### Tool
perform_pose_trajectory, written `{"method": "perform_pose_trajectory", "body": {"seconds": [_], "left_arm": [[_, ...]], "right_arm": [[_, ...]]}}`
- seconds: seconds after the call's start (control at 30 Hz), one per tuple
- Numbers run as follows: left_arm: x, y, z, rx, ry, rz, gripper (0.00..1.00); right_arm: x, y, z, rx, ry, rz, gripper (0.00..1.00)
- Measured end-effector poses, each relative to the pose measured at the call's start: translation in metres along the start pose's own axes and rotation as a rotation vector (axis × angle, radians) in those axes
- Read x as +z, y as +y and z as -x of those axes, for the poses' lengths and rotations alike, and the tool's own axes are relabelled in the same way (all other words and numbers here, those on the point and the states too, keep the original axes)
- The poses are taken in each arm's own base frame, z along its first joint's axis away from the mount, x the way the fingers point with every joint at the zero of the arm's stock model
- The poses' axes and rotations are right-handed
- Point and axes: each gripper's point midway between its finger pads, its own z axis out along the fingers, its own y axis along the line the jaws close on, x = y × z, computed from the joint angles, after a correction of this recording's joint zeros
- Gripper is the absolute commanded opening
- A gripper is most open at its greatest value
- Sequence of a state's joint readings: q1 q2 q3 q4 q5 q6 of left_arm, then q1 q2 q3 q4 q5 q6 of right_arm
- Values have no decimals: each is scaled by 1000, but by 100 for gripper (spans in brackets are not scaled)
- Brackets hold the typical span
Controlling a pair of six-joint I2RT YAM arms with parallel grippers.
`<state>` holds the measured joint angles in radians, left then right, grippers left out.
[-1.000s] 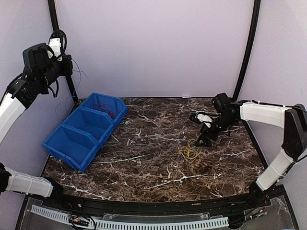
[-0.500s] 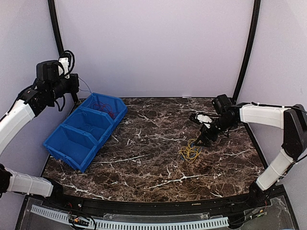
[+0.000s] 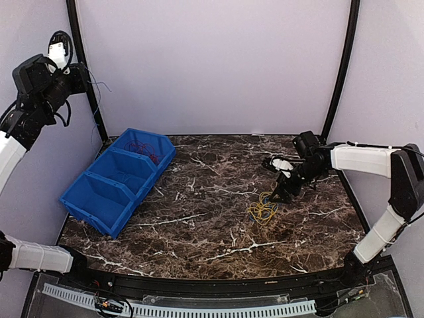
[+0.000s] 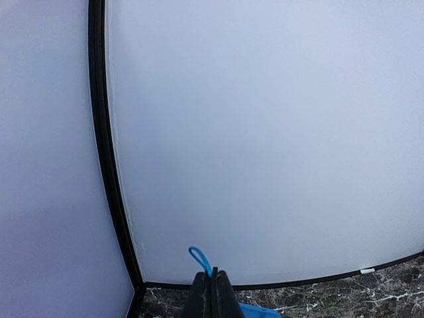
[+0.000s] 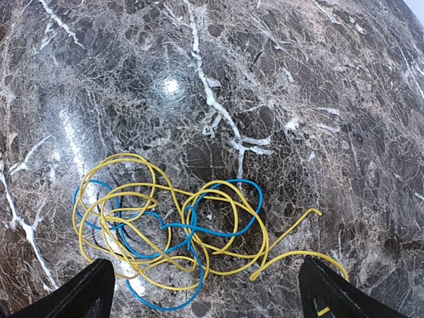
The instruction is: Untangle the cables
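- Closest to me on the worktop (image 3: 199,232) lies the knot. A yellow cable (image 5: 119,155) and a blue cable (image 5: 245,181) are looped through each other, a bit right of the middle.
- The right gripper (image 3: 277,196) hangs low just over that knot. It is open wide, with one finger out to each side, and it holds nothing.
- The right arm (image 3: 364,159) reaches in from the right side. It is bent at the elbow, and its wrist tips down at the cables.
- I think the job now is to get yellow away from blue. To do it well, the gripper should pinch just one yellow strand, best near the loose end on the right of the knot. Then it should lift slowly. Grabbing both colours would only pull the knot tighter.
- Further back on the left sits a blue bin (image 3: 86,213). A red cable (image 3: 140,149) lies in its far box, well apart from the knot.
- Furthest off, the left arm (image 3: 26,112) is stretched way up by the back wall (image 3: 218,66). The left gripper (image 4: 213,273) is squeezed shut on a thin blue wire (image 4: 197,257), and a small loop pokes out. I cannot tell if that wire joins the knot.
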<state>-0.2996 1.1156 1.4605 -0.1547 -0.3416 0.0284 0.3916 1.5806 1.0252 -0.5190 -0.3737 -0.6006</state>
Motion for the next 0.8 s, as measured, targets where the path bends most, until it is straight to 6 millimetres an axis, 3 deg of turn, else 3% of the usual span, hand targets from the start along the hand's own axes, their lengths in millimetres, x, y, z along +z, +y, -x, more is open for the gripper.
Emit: {"method": "perform_pose_trajectory", "body": {"seconds": [0.2,0.4,0.63,0.8], "left_arm": [[-12,5,29,-13,-69,3,0],[-14,1,31,-21,-75,-26,0],[-13,-3,18,-27,-49,-46,0],[-7,-6,-6,-14,0,-46,0]], "right_arm": [[2,0,-1,2,5,3,99],[8,1,-6,11,22,17,99],[9,1,-7,13,25,22,99],[9,2,-8,13,26,23,99]]}}
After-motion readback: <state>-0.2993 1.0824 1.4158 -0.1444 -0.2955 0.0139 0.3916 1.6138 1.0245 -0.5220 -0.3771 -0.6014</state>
